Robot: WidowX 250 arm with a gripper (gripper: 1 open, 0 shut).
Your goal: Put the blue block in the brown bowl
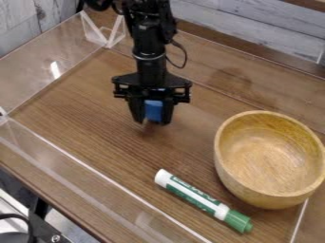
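Table (89, 114): dark wood-grain top w/ clear acrylic walls around. Brown bowl (269, 158): sits at right, upright, empty, well apart from the arm; wide mouth, thick rim, so a forgiving target. Arm: comes down from top centre, wrist approx. vertical. Gripper (152, 110): pointing down, fingers part-closed w/ one on each side of the blue block (154, 109), apparently clamping it; block is low, at or just above the table, left of the bowl. Marker (200, 200): white-and-green, lies near the front edge, not involved. Handling, judged: block looks rigid, light, matte faces, so low slip risk and no crush risk; best hold is across two opposite flat sides near mid-height, as it looks now. Orientation: long axis appears roughly vertical between the fingers; exact tilt cannot be told, fingers hide most faces.
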